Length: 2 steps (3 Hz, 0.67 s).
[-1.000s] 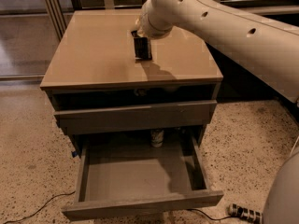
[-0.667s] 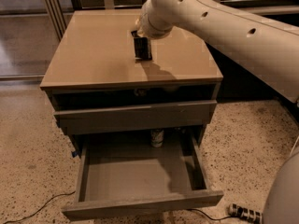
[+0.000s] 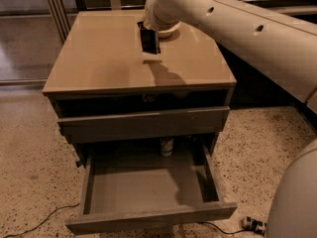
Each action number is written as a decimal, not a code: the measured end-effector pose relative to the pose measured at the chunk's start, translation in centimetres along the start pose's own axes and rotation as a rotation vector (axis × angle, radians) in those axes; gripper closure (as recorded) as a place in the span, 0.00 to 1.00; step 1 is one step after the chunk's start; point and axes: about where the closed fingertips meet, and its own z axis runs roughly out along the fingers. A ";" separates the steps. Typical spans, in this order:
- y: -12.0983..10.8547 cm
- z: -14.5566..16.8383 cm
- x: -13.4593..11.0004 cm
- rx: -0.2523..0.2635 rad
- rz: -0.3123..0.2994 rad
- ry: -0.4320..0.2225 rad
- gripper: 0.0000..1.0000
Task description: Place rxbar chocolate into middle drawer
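- Presently one camera view only; no second angle for cross-check.
- Gripper (image 3: 149,33) above the rear middle of the tan cabinet top (image 3: 104,63), just in front of a cream bowl (image 3: 167,32), at the end of the large white arm (image 3: 237,29) reaching in from the right.
- Claw pinching the rxbar chocolate (image 3: 149,43): dark flat rectangle, upright, gripped from above.
- Bar apparently clear of the surface, judging by the shadow on the top just below and in front of it; contact not fully excluded.
- Middle drawer (image 3: 148,185) pulled out at the foot of the cabinet, well below and forward of the gripper; flat grey floor on show, nothing seen on it but a small container at the back.
- Shut grey drawer front (image 3: 143,124) between the top and the open drawer, shading the rear part of the drawer floor.
- Small upright container (image 3: 166,146) at the back of the opening, inside the drawer; label not legible.
- Thin cable (image 3: 39,222) on the speckled floor to the left of the drawer, outside the work path.
- Step in hand, by judgement: carry phase. Pick complete, placing not yet begun.
- Next move, by judgement: travel forward past the front edge of the top, then descent ahead of the shut drawer front, between the side walls.
- Release advisable only low over the open part of the drawer floor, short of the front rim.
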 end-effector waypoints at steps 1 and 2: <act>-2.0 -1.3 -0.1 0.020 -0.013 0.008 1.00; -2.3 -2.7 -0.1 -0.011 0.002 0.006 1.00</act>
